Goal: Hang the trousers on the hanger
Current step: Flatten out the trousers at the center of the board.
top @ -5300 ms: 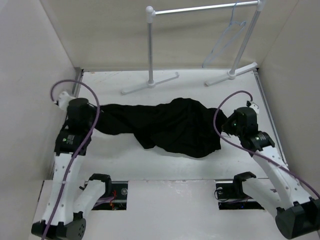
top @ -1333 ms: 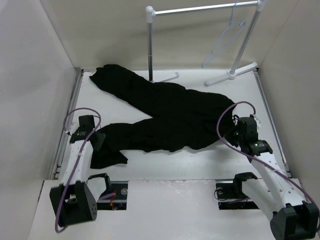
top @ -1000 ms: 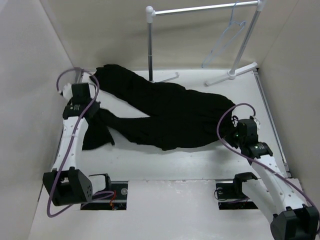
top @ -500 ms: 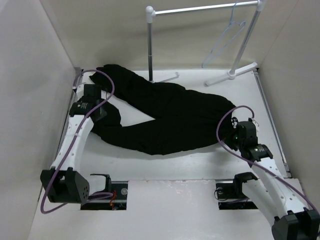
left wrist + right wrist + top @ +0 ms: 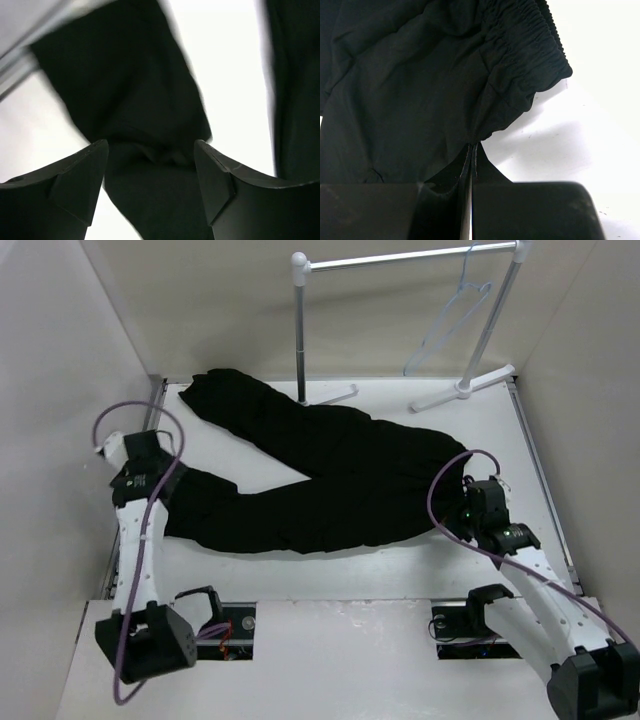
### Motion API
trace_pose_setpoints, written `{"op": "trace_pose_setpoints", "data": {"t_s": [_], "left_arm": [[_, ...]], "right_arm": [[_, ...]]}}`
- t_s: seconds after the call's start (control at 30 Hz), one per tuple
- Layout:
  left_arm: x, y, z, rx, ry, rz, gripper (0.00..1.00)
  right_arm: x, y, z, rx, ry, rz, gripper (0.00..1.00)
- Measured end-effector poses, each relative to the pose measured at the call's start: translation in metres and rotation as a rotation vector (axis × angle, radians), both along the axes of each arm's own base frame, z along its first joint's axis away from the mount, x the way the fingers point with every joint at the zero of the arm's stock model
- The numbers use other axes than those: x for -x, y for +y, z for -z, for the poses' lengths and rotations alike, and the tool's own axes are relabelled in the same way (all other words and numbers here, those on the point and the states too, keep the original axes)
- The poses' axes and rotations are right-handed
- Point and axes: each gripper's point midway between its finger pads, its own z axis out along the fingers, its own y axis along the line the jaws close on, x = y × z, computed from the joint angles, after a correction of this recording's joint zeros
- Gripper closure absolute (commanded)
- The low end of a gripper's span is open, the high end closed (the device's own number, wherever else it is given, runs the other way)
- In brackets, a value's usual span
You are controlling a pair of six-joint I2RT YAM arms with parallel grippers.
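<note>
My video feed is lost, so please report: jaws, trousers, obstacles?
Left jaws open above near leg's end. Right jaws shut on trousers at waist. Trousers flat on table; hanger on rail stand, empty. Far leg overlies its foot.

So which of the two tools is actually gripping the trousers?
The right tool, shut on the trousers near the waistband; the left tool stands open over a leg, holding nothing.

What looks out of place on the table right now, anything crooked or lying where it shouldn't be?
The trousers lie splayed in a V, and the far leg is draped over one foot of the rail stand. The hanger hangs tilted on the rail. Nothing looks spilled or damaged.
</note>
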Motion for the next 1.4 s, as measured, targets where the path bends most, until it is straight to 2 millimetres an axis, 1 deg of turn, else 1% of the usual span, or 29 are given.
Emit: {"op": "trace_pose_setpoints", "data": {"t_s": [0.07,0.13,0.23,0.3,0.37,0.4,0.43,0.47,0.53,0.57,0.6,0.63,0.67,0.73,0.77,0.87,0.93,1.0,1.1,1.17,1.2,1.23,1.27,1.3,1.37,1.4], "left_arm": [[0.013,0.031,0.008,0.039,-0.027,-0.152,0.35],[0.019,0.045,0.029,0.092,-0.03,-0.25,0.42],[0.026,0.046,0.073,0.175,0.038,-0.31,0.51],[0.031,0.041,0.098,0.224,0.091,-0.33,0.61],[0.034,0.035,0.111,0.254,0.117,-0.335,0.68],[0.033,0.03,0.112,0.26,0.12,-0.324,0.7],[0.028,0.023,0.109,0.256,0.108,-0.3,0.71],[0.023,0.014,0.105,0.252,0.093,-0.265,0.71],[0.011,-0.012,0.092,0.237,0.059,-0.163,0.7],[0.006,-0.025,0.085,0.229,0.04,-0.109,0.68],[0.002,-0.038,0.078,0.223,0.022,-0.06,0.67],[-0.001,-0.053,0.071,0.219,0.005,-0.006,0.66],[-0.003,-0.066,0.065,0.216,-0.009,0.044,0.65],[-0.003,-0.088,0.06,0.21,-0.015,0.119,0.64],[-0.002,-0.096,0.061,0.207,-0.009,0.148,0.64],[0.002,-0.109,0.066,0.202,0.01,0.195,0.66],[0.002,-0.117,0.072,0.2,0.032,0.222,0.67],[0.003,-0.13,0.08,0.195,0.057,0.262,0.68],[0.006,-0.161,0.093,0.189,0.102,0.362,0.69],[0.008,-0.18,0.102,0.185,0.125,0.42,0.69],[0.009,-0.188,0.106,0.184,0.131,0.445,0.69],[0.011,-0.193,0.111,0.184,0.138,0.459,0.7],[0.012,-0.195,0.117,0.185,0.146,0.462,0.7],[0.014,-0.194,0.124,0.183,0.156,0.458,0.7],[0.023,-0.184,0.141,0.177,0.193,0.433,0.7],[0.028,-0.178,0.149,0.174,0.215,0.418,0.7]], "right_arm": [[0.0,0.0,0.001,0.002,0.004,-0.003,0.98],[0.0,0.0,0.001,0.001,0.005,-0.002,0.99],[0.0,-0.003,-0.001,-0.001,0.008,0.007,0.99],[0.001,-0.004,-0.004,-0.003,0.009,0.018,1.0],[0.002,-0.008,-0.007,-0.005,0.016,0.035,1.0],[0.004,-0.011,-0.008,-0.005,0.024,0.051,0.97],[0.007,-0.015,-0.009,-0.003,0.032,0.068,0.89],[0.009,-0.018,-0.01,-0.001,0.038,0.087,0.74],[0.014,-0.026,-0.016,0.015,0.033,0.12,0.49],[0.014,-0.029,-0.021,0.025,0.024,0.13,0.41],[0.014,-0.032,-0.026,0.037,0.013,0.137,0.35],[0.014,-0.035,-0.031,0.05,0.004,0.144,0.32],[0.012,-0.039,-0.036,0.063,-0.008,0.157,0.32],[0.009,-0.047,-0.043,0.08,-0.028,0.192,0.35],[0.009,-0.052,-0.043,0.087,-0.026,0.213,0.37],[0.007,-0.066,-0.035,0.089,0.003,0.281,0.39],[0.006,-0.071,-0.021,0.084,0.041,0.311,0.43],[0.006,-0.071,-0.004,0.079,0.092,0.313,0.46],[0.005,-0.068,0.019,0.07,0.159,0.301,0.5],[0.001,-0.065,0.028,0.059,0.179,0.295,0.58],[-0.003,-0.064,0.031,0.052,0.184,0.293,0.65],[-0.007,-0.063,0.034,0.045,0.188,0.294,0.73],[-0.01,-0.062,0.038,0.04,0.194,0.296,0.81],[-0.012,-0.062,0.041,0.033,0.201,0.303,0.86],[-0.013,-0.065,0.048,0.018,0.216,0.332,0.95],[-0.012,-0.07,0.05,0.011,0.22,0.358,0.97]]}}
